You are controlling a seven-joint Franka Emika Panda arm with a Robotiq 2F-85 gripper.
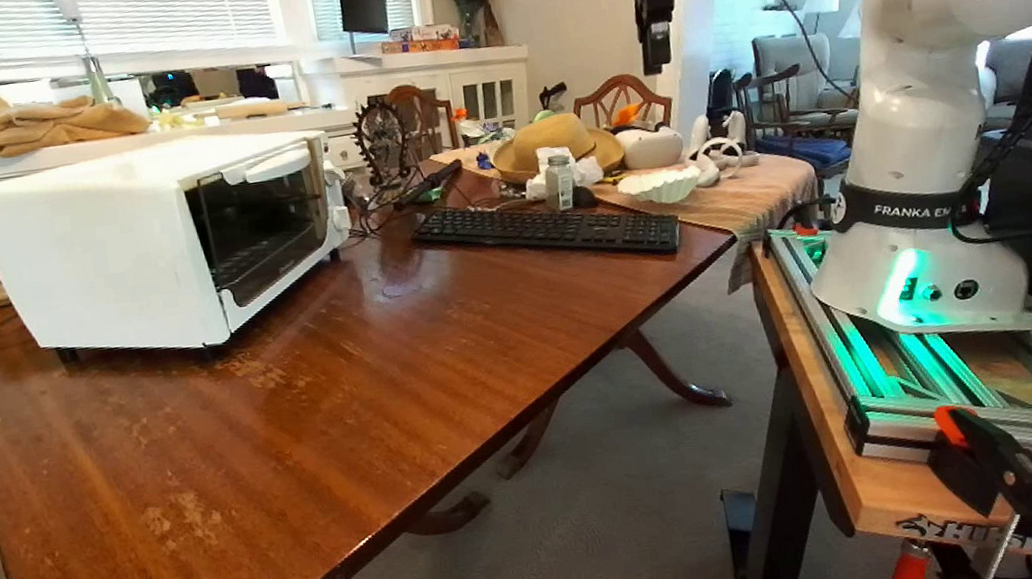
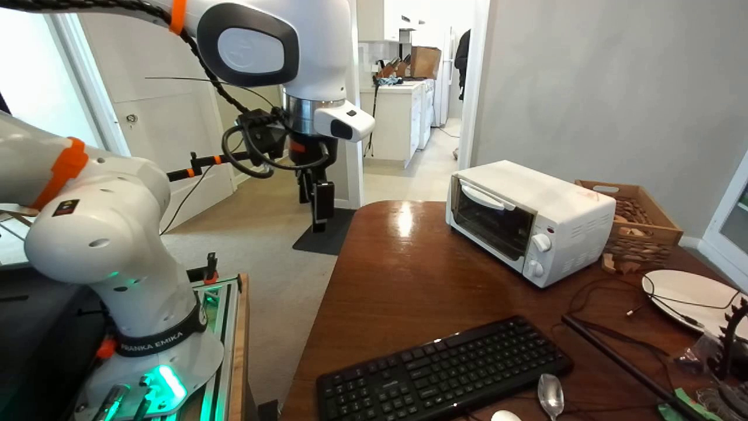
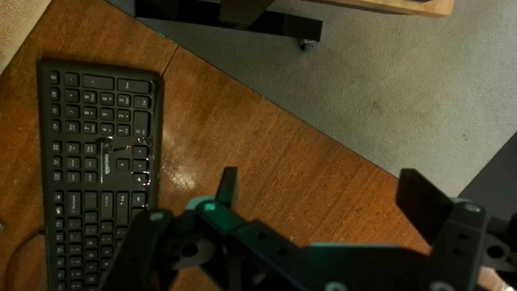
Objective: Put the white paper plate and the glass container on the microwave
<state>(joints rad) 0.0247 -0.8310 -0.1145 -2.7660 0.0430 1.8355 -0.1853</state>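
Just past the keyboard, at the edge of the cloth, stands the glass jar I'd take for the glass container. It's upright, so its long axis runs straight up, and the hand points down over the worktop, which should suit coming in from above. Can't tell whether its base is on cloth or bare worktop.

That's what the next move hangs on, imo: hand on one side of the keyboard, jar on the other. The wrist view has bare worktop below the fingers, keyboard off to the left of the picture, and what looks like a strip of that cloth past it in the corner. So it'd need to go across the keyboard, then down. Only one arm, so no debating which is nearer. The hand's spread wide with nothing between the fingers, so it's good to go.

As for the paper plate, not totally sure lol. In an exterior view a fluted white dish sits on the cloth near the jar, not touching it. In an exterior view there's also a flat white plate over near the microwave, well farther from the arm. My money's on the fluted dish, but I can't tell what either is made of. Neither is on the microwave yet, nor is the jar, so I'd call this the very start.
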